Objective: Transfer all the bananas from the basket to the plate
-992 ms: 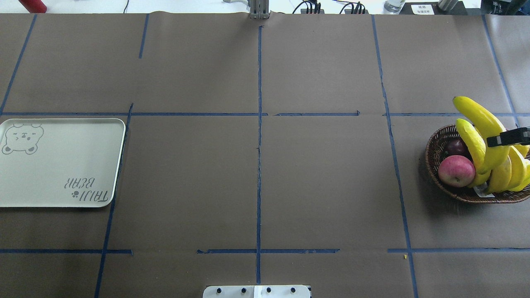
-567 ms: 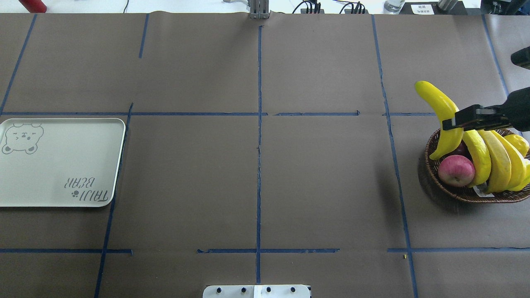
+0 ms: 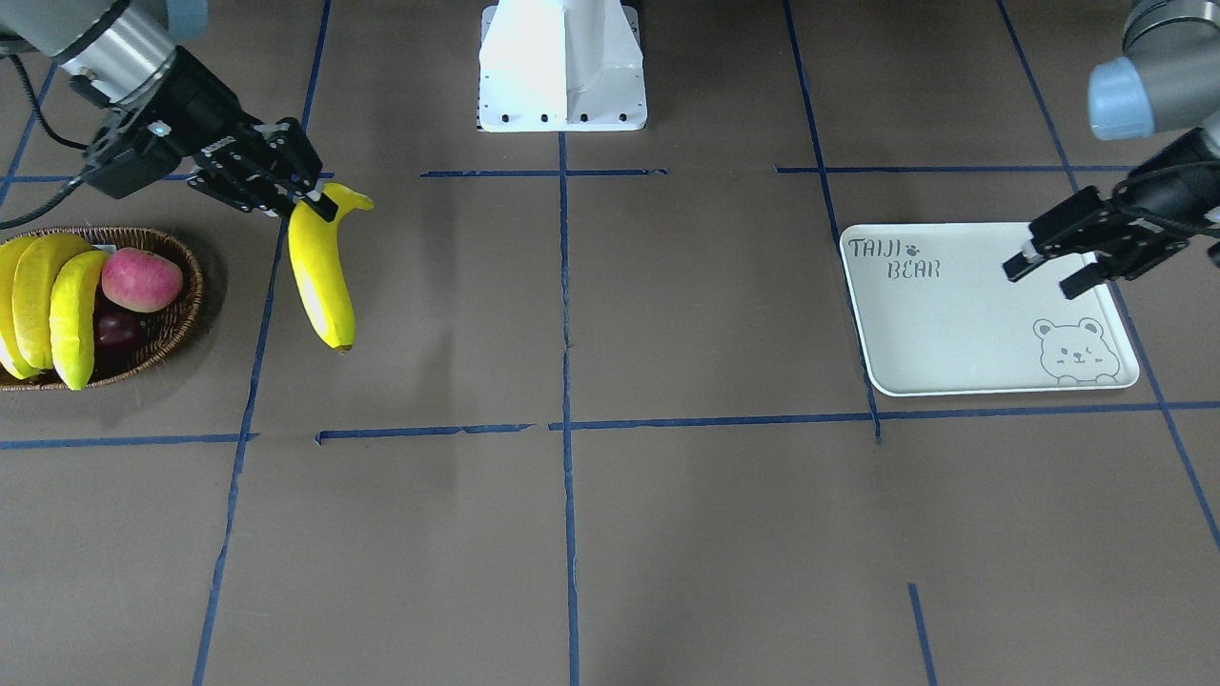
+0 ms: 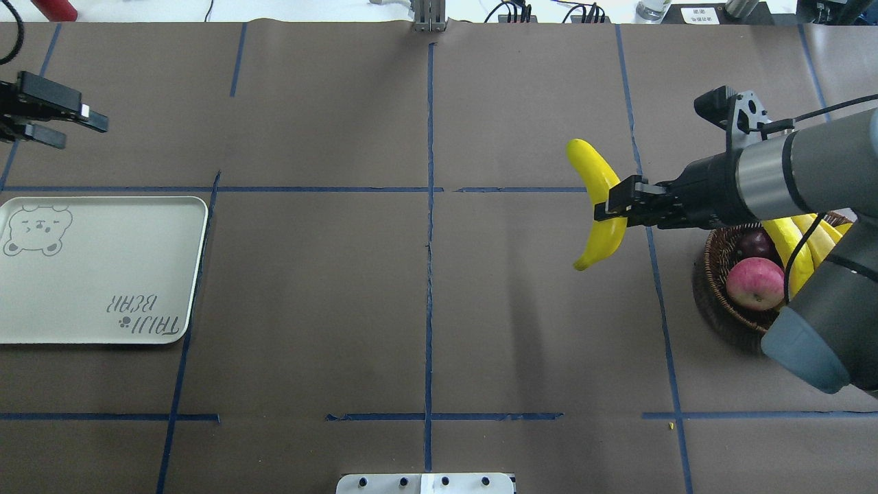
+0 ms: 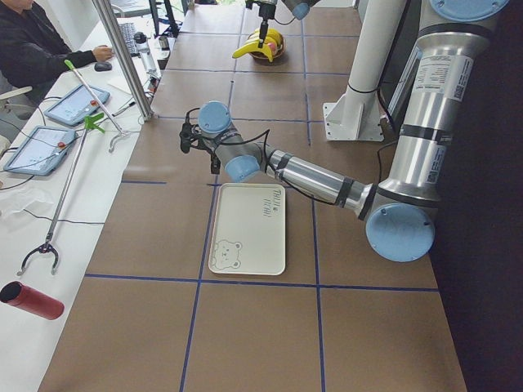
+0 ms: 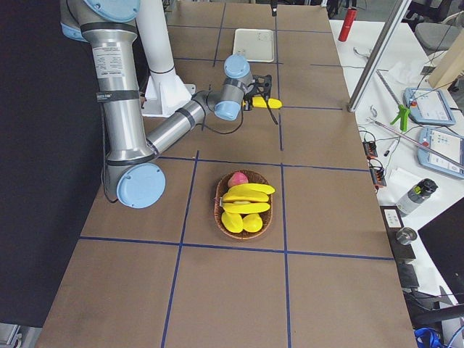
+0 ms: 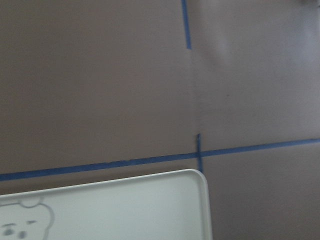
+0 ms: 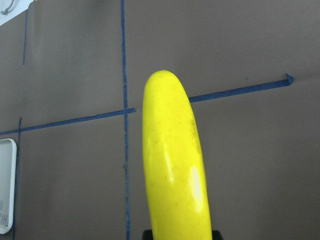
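Note:
My right gripper (image 4: 610, 206) is shut on one yellow banana (image 4: 588, 168) and holds it in the air left of the basket (image 4: 713, 302), over bare table. The held banana also shows in the front view (image 3: 319, 276) and fills the right wrist view (image 8: 172, 165). Three more bananas (image 3: 52, 295) lie in the brown wicker basket (image 3: 186, 305). The white "TAIJI BEAR" plate (image 4: 103, 274) lies at the far left and holds nothing. My left gripper (image 4: 86, 134) is open and holds nothing, hovering by the plate's far edge (image 3: 953, 324).
A red-pink apple (image 4: 754, 283) and a dark red fruit (image 4: 754, 243) lie in the basket beside the bananas. The robot base (image 3: 562, 67) stands at the middle of the near table edge. Blue tape lines cross the brown table cover.
My right gripper has lifted one banana out of the basket and carried it left, past the basket rim. My left gripper has come into view beyond the plate.

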